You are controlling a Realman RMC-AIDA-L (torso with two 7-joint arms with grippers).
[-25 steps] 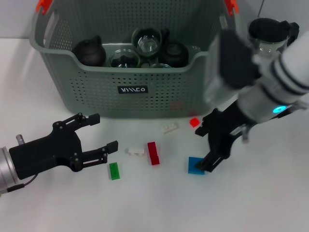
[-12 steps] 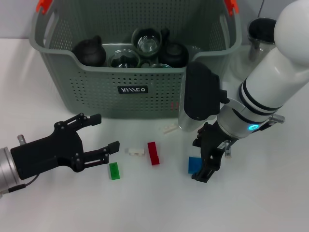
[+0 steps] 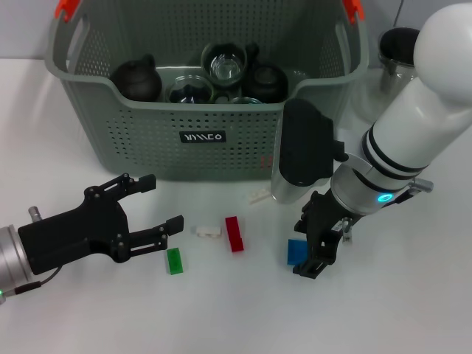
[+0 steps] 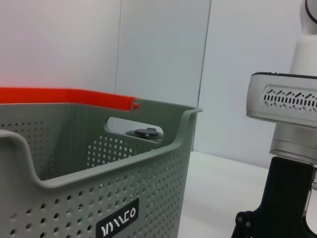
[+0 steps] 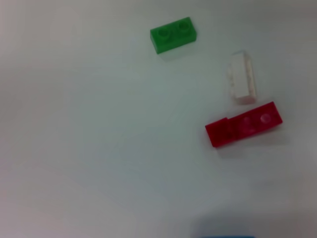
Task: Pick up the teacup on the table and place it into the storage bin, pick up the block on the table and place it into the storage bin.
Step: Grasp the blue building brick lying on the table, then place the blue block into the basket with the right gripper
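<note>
The storage bin point(image 3: 206, 110), grey-green and perforated with orange-red clips, stands at the back of the table and fills the left wrist view as well point(image 4: 99, 173). Glass cups point(image 3: 225, 63) and dark teapots lie inside it; no teacup shows on the table. A blue block point(image 3: 296, 251) lies at the front right, and my right gripper point(image 3: 307, 247) is down at it, open, with one black finger on either side. In the right wrist view only a blue sliver point(image 5: 228, 236) of that block shows. My left gripper point(image 3: 158, 206) hovers open at the front left, holding nothing.
Loose blocks lie in front of the bin: green point(image 3: 175, 260), red point(image 3: 234, 233), and two white ones point(image 3: 207, 231) point(image 3: 259, 195). The right wrist view shows the green point(image 5: 173, 33), white point(image 5: 242, 77) and red point(image 5: 243, 130) ones. A glass teapot with a black lid point(image 3: 402, 48) stands right of the bin.
The right arm has come down and turned over the blue block, its wrist now covering the small red block near the bin. The left arm has stayed put.
</note>
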